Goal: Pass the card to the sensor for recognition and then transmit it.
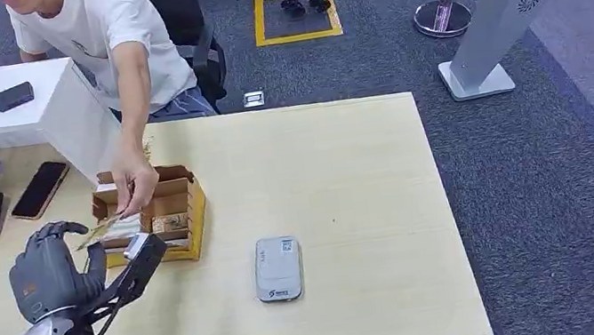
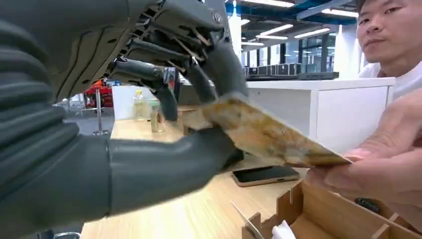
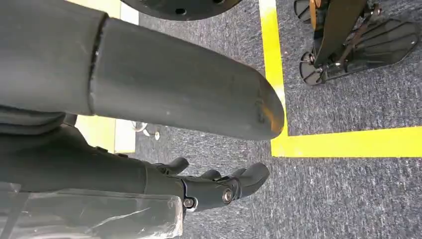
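I am holding the card (image 2: pixel 263 132) in my left hand (image 1: pixel 47 270), pinching one end of it between my thumb and the darker fingers (image 2: pixel 219 64), while a person's hand (image 1: pixel 134 182) is gripping the card's other end, so both of us are holding it at once. The card is hanging tilted just above the near-left corner of the wooden box (image 1: pixel 158 213), which is sitting on the table (image 1: pixel 339 170). The sensor (image 1: pixel 279 267) is lying flat on the table to the right of the box, a little nearer to me and apart from it. My right hand (image 3: pixel 219 186) is hanging over the carpet with nothing in it, its fingers stretched out open.
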{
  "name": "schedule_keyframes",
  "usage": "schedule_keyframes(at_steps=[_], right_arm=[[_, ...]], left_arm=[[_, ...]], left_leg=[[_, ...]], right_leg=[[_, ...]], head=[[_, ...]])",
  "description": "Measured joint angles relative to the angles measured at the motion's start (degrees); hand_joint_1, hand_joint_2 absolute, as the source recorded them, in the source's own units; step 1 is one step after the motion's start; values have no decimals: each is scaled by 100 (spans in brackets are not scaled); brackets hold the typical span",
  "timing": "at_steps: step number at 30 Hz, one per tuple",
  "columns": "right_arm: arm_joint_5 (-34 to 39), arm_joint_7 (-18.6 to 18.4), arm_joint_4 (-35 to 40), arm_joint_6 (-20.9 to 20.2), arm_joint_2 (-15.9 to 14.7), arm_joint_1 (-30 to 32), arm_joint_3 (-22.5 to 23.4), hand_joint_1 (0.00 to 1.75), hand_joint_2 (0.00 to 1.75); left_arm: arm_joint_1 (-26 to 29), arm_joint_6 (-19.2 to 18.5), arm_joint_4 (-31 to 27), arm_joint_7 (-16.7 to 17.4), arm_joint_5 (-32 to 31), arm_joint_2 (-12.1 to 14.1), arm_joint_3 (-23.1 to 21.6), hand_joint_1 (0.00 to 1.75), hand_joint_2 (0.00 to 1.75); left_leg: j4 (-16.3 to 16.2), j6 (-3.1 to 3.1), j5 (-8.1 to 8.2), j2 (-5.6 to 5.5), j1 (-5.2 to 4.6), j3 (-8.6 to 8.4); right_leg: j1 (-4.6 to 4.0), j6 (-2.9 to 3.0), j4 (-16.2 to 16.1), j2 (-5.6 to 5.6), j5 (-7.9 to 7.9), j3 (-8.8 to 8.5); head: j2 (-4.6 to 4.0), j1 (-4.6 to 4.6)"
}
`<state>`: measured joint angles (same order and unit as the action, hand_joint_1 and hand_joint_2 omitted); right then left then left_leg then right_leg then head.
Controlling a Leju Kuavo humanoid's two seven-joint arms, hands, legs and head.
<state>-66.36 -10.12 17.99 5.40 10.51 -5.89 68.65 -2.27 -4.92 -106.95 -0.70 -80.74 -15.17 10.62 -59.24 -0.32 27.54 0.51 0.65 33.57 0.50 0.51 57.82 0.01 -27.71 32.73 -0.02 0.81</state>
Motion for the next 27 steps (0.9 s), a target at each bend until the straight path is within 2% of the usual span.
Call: schedule_keyframes(at_steps=[15, 21, 27], right_arm=[[-57, 2, -17, -63, 0, 0, 0, 0, 0], [-164, 57, -28, -92, 0, -1, -18, 0, 0], [-212, 87, -33, -109, 0, -2, -79, 0, 0]], left_arm=[[-8, 127, 0, -52, 24, 2, -44, 175, 175], [-42, 125, 33, -50, -615, 26, -219, 175, 175], [-211, 192, 249, 28, -669, 44, -444, 175, 175]], left_leg=[[0, 0, 0, 0, 0, 0], [0, 0, 0, -1, 0, 0], [-1, 0, 0, 0, 0, -1]], right_leg=[[0, 0, 0, 0, 0, 0], [0, 0, 0, -1, 0, 0], [0, 0, 0, -1, 1, -2]], head=[[0, 0], [0, 0], [0, 0]])
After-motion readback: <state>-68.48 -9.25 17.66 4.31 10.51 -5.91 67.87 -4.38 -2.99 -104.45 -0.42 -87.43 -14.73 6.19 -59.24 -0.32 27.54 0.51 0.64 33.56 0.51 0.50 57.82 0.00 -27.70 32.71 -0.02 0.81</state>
